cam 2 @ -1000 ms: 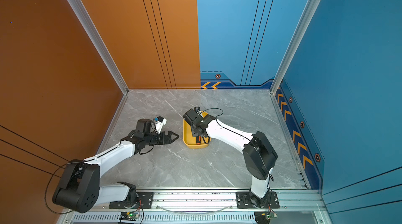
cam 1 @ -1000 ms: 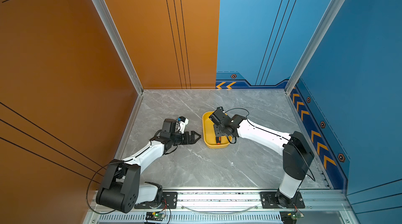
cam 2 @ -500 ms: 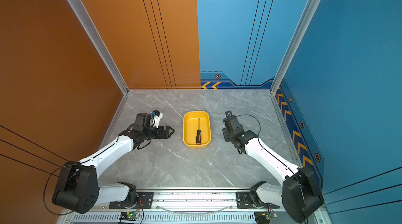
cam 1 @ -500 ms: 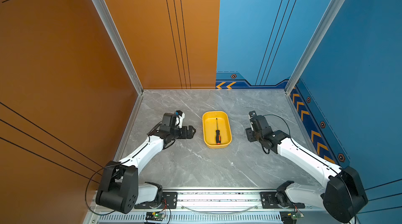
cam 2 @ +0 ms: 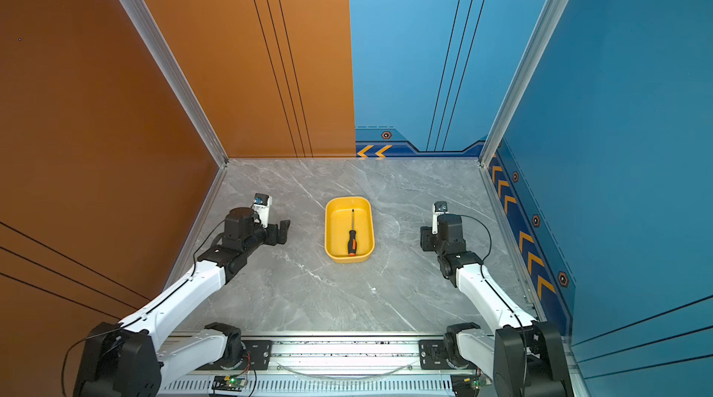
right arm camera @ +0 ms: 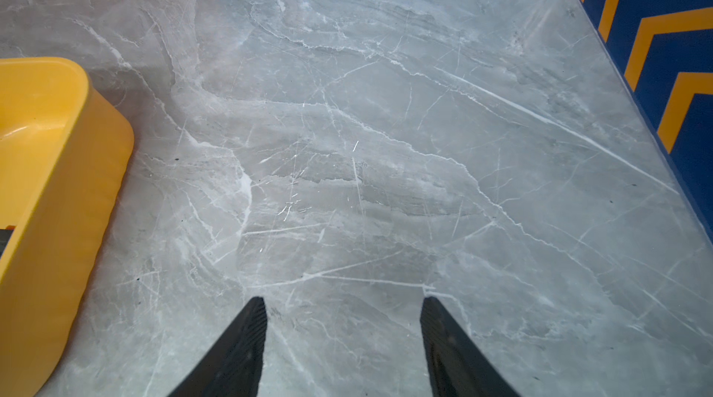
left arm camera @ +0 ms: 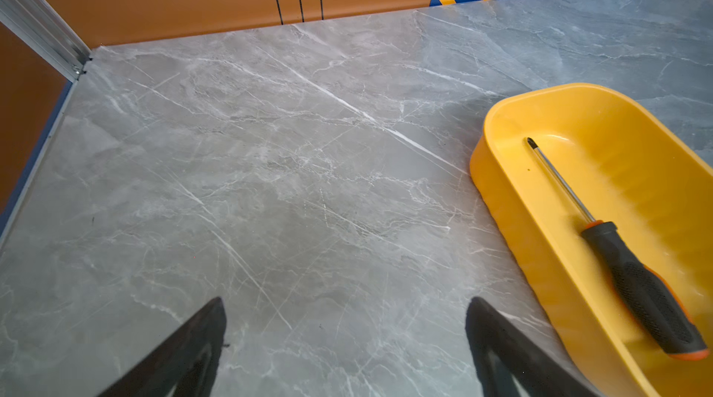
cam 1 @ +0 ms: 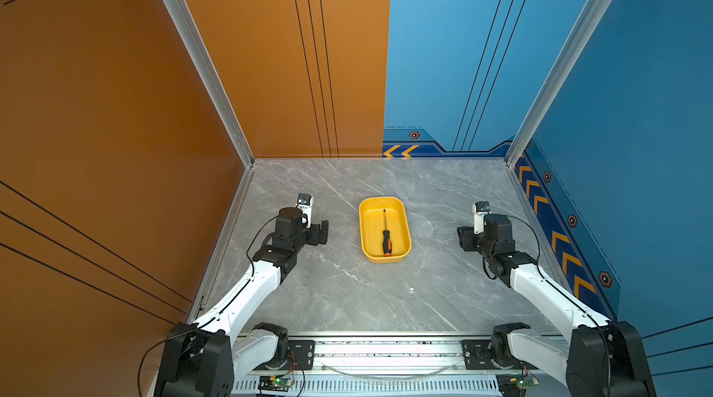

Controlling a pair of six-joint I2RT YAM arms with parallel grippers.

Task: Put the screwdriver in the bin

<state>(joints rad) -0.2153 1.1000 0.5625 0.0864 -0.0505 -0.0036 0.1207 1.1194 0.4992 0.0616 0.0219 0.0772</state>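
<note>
The screwdriver [cam 1: 386,238] [cam 2: 352,240], black-handled with an orange butt, lies loose inside the yellow bin [cam 1: 363,229] [cam 2: 328,231] in the middle of the marble floor, its tip pointing to the back wall. My left gripper [cam 1: 323,232] [cam 2: 284,231] hovers left of the bin, open and empty. My right gripper [cam 1: 463,237] [cam 2: 424,238] hangs well right of the bin, also open and empty. The left wrist view shows the screwdriver [left arm camera: 632,279] in the bin [left arm camera: 513,221] beside the open gripper [left arm camera: 346,300]. In the right wrist view the gripper [right arm camera: 343,298] is open over bare floor, the bin [right arm camera: 58,202] off to one side.
Orange walls [cam 1: 115,144] close the left and back left, blue walls [cam 1: 636,144] the back right and right, with a chevron strip [cam 1: 555,237] along the right floor edge. The arms' metal mounting rail [cam 1: 386,348] runs along the front.
My right arm has drawn back from over the bin to the right side, leaving the screwdriver lying in the bin. My left gripper has pulled away to the left.
</note>
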